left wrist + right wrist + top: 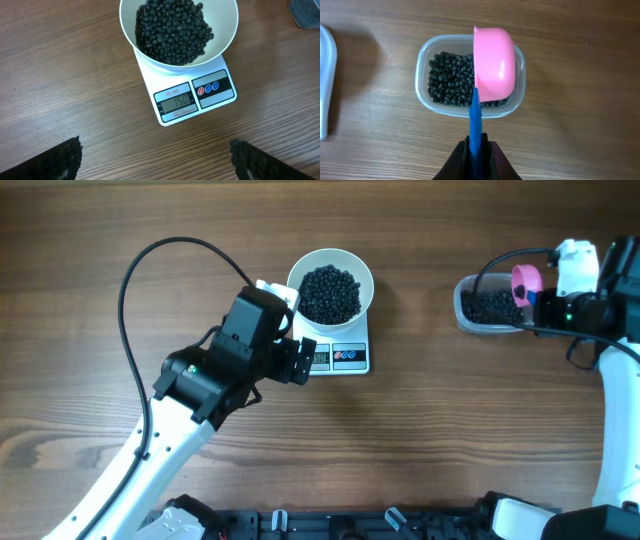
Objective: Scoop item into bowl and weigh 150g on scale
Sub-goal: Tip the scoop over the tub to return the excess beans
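Over the grained wooden table (450, 430), the left gripper (155, 160) hangs empty, jaws spread wide, near the flat white scale (172, 117) carrying the round white bowl (227, 30) of glossy black beans (172, 30). Only the left wrist view shows its display reading 150. The right gripper (479, 150) clamps the blue handle of a pink plastic scoop (492, 62) above the clear tub (422, 95).

scale (192, 97) shows 150

Bright, even, soft light falls on the table (430, 430); shadows are faint. In the left wrist view the fingertips (60, 160) blur while the scale (175, 102) is sharp.
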Available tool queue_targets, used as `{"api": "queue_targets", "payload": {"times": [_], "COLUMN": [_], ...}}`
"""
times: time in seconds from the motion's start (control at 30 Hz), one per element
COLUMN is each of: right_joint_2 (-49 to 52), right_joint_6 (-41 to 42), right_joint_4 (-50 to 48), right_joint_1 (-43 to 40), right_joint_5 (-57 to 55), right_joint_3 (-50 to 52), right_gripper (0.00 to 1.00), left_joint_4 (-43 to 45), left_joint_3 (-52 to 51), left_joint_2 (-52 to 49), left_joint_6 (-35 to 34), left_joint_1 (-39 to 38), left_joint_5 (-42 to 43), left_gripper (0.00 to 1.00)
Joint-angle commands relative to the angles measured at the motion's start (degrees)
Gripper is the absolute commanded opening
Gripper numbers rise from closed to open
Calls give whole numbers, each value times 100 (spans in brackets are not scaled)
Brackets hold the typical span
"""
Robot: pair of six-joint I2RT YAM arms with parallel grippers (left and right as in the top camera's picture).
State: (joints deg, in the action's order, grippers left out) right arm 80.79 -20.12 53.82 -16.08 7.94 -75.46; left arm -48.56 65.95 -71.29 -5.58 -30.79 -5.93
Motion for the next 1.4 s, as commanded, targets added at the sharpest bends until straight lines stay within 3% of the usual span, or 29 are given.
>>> {"api": "queue_targets", "payload": {"times": [0.0, 1.37], "right_joint_2": [44, 46], "right_joint_6": [-372, -494], "right_joint_4": [-85, -378], "right_joint_1": [214, 348], "right_joint_5": [-391, -684], "right_joint_3": [-22, -22], "right_gripper": [4, 4], "left_joint_4": [15, 13], "left_joint_3": [-28, -28], "left_joint_2": [-13, -13], "left_joint_6": [83, 85], "left_joint_1": [20, 22], "left_joint_5": [48, 48], "left_gripper": [100, 100]}}
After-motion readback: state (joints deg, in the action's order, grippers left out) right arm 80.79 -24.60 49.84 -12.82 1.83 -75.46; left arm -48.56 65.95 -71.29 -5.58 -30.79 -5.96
